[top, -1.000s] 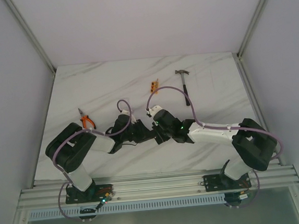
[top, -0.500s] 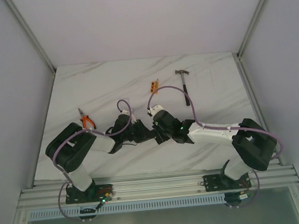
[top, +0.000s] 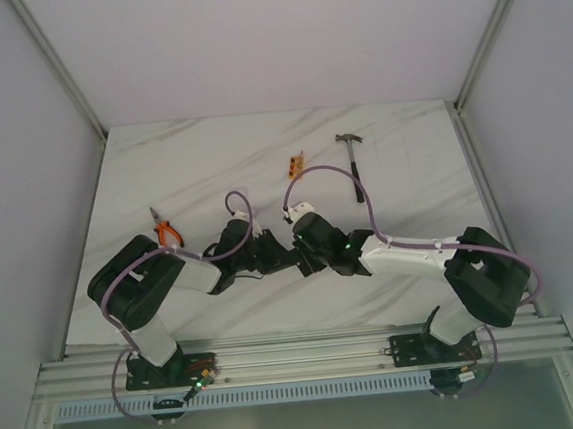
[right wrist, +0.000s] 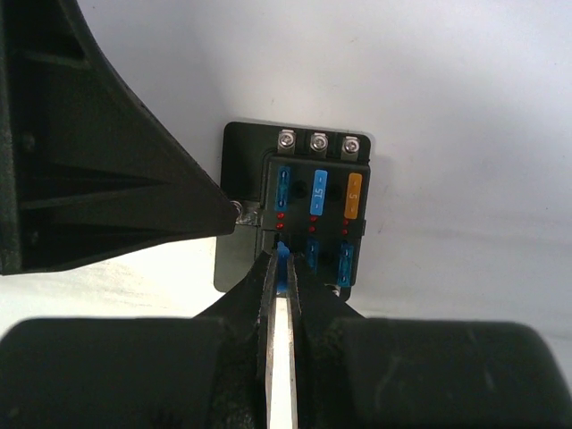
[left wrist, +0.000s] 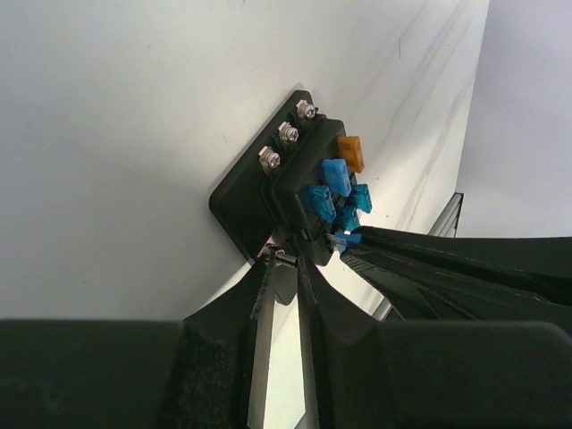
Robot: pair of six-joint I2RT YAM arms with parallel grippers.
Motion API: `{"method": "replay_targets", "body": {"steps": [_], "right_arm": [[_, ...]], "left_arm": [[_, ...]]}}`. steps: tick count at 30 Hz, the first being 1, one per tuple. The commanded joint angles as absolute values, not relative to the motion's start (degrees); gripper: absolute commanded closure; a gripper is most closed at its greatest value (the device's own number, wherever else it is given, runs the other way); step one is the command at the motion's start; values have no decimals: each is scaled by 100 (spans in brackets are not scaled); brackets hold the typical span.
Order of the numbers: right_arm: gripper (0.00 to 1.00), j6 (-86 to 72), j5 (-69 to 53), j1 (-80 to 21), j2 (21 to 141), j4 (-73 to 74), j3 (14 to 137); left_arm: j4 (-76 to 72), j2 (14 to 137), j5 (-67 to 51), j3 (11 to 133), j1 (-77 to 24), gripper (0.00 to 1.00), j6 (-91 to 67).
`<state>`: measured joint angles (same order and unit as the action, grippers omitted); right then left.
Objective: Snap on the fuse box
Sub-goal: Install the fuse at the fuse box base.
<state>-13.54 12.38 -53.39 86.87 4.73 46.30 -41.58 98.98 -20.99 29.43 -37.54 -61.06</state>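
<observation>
The fuse box is a small black box on a black base plate, with blue fuses and one orange fuse on its top face; it also shows in the right wrist view. My left gripper is shut on a small metal terminal at the box's side edge. My right gripper is shut on a blue fuse at the box's near row. In the top view the two grippers meet at mid-table, left and right, and hide the box.
A hammer lies at the back right. A small orange block lies left of it. Orange-handled pliers lie at the left, by the left arm. A purple cable loops over the right wrist.
My right gripper has shifted very slightly, its grip unchanged; my left gripper has stayed in place and closed a little more.
</observation>
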Motion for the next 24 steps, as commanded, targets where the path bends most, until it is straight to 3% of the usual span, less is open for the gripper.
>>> {"method": "replay_targets", "body": {"steps": [1,24], "right_arm": [[100,-1412,1545,-5388,8712,625,4553],[100,-1254,1427,-5443,8941,419,4658]], "left_arm": [[-4217,10027,-2119,2989,-3797,75,-6119],[-4217,10060,-2128,3016,-3804,75,-6116]]}}
